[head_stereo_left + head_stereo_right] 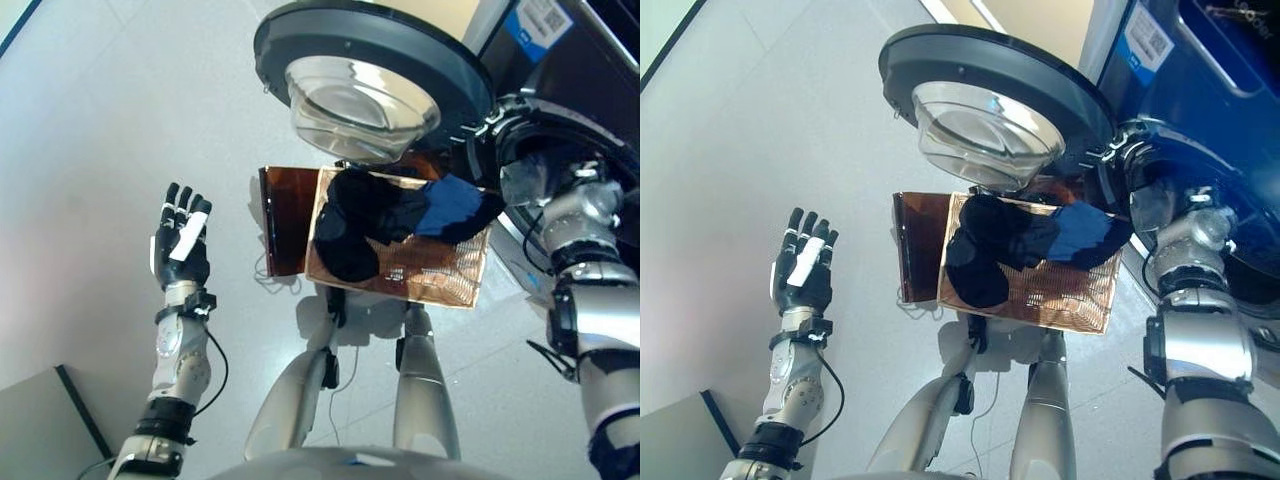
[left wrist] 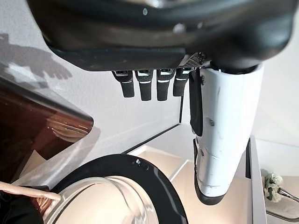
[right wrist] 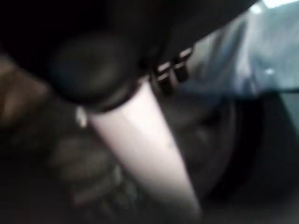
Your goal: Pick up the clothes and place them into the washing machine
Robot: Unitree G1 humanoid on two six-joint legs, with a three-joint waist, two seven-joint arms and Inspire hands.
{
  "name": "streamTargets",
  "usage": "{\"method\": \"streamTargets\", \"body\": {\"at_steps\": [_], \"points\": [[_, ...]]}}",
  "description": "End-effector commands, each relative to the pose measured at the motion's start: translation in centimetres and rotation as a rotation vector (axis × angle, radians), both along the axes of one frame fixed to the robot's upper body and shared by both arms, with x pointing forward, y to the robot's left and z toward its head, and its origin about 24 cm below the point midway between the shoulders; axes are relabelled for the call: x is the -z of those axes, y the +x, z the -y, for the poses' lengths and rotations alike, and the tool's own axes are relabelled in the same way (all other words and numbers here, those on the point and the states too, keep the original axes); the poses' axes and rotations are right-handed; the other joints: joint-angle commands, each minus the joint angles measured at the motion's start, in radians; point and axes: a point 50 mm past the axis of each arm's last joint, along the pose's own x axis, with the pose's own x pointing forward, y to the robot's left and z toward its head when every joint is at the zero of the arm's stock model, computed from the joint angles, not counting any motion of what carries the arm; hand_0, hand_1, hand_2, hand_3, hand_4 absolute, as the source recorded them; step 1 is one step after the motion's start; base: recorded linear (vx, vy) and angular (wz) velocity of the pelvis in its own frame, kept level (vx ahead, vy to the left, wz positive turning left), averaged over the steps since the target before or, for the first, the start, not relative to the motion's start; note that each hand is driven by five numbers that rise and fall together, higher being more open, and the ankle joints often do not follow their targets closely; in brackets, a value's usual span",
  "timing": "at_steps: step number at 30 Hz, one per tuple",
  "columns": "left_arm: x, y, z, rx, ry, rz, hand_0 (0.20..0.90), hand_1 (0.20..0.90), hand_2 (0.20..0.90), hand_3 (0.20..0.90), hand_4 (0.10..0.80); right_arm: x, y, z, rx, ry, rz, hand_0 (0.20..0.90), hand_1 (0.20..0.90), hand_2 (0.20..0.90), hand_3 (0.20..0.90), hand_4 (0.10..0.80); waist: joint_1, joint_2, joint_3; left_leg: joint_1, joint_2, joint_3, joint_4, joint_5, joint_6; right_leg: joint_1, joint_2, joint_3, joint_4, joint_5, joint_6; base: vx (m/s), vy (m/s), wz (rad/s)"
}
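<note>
A pile of dark clothes (image 1: 355, 225) with a blue garment (image 1: 450, 205) on its right lies in a copper wire basket (image 1: 440, 285) in front of me. The washing machine's round door (image 1: 360, 55) stands open above the basket. My right arm (image 1: 585, 215) reaches into the drum opening (image 1: 560, 150), so the eye views hide that hand. In the right wrist view my right hand (image 3: 93, 65) shows a straight white thumb (image 3: 140, 135) and extended fingers, with pale grey-blue cloth (image 3: 243, 70) and the dark drum past them. My left hand (image 1: 180, 245) is raised open at the left, holding nothing.
A brown glossy panel (image 1: 285, 220) stands against the basket's left side. The blue washing machine body (image 1: 1200, 80) fills the upper right. A grey board (image 1: 40, 420) lies on the pale floor at the lower left.
</note>
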Motion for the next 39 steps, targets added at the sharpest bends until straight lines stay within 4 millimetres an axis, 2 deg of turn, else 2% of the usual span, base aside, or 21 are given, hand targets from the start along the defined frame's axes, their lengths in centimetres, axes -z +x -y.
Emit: {"method": "streamTargets", "body": {"at_steps": [1,5,8,11,13,14,19,24,39], "points": [[-3.0,-1.2,-2.9,-0.121,0.085,0.167,0.900,0.900,0.900,0.900,0.800,-1.6,0.0,-1.6,-0.021,-0.326,-0.015,0.900,0.900,0.900,0.900,0.800,0.039,-0.053,-0.129,0.044,0.011,0.053,-0.009,-0.093,-0.087,0.028,-0.001,-0.029,-0.030,-0.040,-0.031,0.000,0.000,0.00],[-3.2,-0.8,-3.1,-0.162,0.088,0.180,0.900,0.900,0.900,0.900,0.800,-0.7,-1.0,-2.3,0.032,-0.686,-0.175,0.900,0.900,0.900,0.900,0.800,0.039,-0.049,-0.132,0.043,0.011,0.047,-0.009,-0.092,-0.083,0.029,-0.004,-0.032,-0.030,-0.042,-0.027,0.012,-0.002,0.01],[-3.6,-0.5,-2.8,-0.163,0.104,0.203,0.900,0.900,0.900,0.900,0.800,0.9,-1.4,-1.8,0.089,-0.982,-0.400,0.900,0.900,0.900,0.900,0.800,0.043,-0.048,-0.134,0.041,0.010,0.042,-0.009,-0.092,-0.081,0.026,-0.005,-0.031,-0.027,-0.045,-0.026,0.008,-0.002,0.03],[-3.9,-0.3,-2.6,-0.160,0.106,0.218,0.900,0.900,0.900,0.900,0.800,1.1,-1.2,-2.0,0.098,-1.046,-0.443,0.900,0.900,0.900,0.900,0.800,0.047,-0.048,-0.133,0.040,0.010,0.045,-0.009,-0.091,-0.080,0.024,-0.005,-0.030,-0.027,-0.044,-0.026,0.000,0.000,0.00],[-4.2,-0.1,-2.3,-0.152,0.111,0.230,0.900,0.900,0.900,0.900,0.800,2.1,-1.0,-1.9,0.091,-1.118,-0.541,0.900,0.900,0.900,0.900,0.800,0.053,-0.050,-0.131,0.038,0.010,0.045,-0.009,-0.090,-0.080,0.023,-0.006,-0.030,-0.031,-0.042,-0.025,0.005,-0.001,-0.05],[-4.2,-0.1,-2.4,-0.157,0.111,0.228,0.900,0.900,0.900,0.900,0.800,1.6,-0.7,-2.5,0.086,-1.165,-0.528,0.900,0.900,0.900,0.900,0.800,0.053,-0.050,-0.129,0.037,0.011,0.046,-0.009,-0.090,-0.081,0.021,-0.004,-0.029,-0.032,-0.042,-0.025,0.004,-0.003,-0.04],[-4.6,0.1,-2.2,-0.157,0.112,0.245,0.900,0.900,0.900,0.900,0.800,2.2,-0.5,-2.8,0.073,-1.219,-0.566,0.900,0.900,0.900,0.900,0.800,0.057,-0.052,-0.122,0.031,0.013,0.046,-0.009,-0.089,-0.081,0.015,-0.002,-0.027,-0.033,-0.041,-0.026,-0.002,-0.002,-0.02],[-4.9,0.3,-1.9,-0.156,0.110,0.260,0.900,0.900,0.900,0.900,0.800,1.9,-0.1,-3.1,0.086,-1.216,-0.567,0.900,0.900,0.900,0.900,0.800,0.060,-0.053,-0.113,0.023,0.012,0.046,-0.009,-0.086,-0.083,0.007,0.001,-0.026,-0.034,-0.040,-0.027,0.000,0.000,0.00],[-5.5,0.0,-2.5,-0.158,0.129,0.280,0.900,0.900,0.900,0.900,0.800,0.8,0.4,-1.1,0.145,-1.313,-0.772,0.900,0.900,0.900,0.900,0.800,0.078,-0.046,-0.096,-0.019,0.010,0.034,-0.009,-0.071,-0.094,-0.038,0.002,-0.030,-0.024,-0.031,-0.029,-0.010,-0.005,0.03]]}}
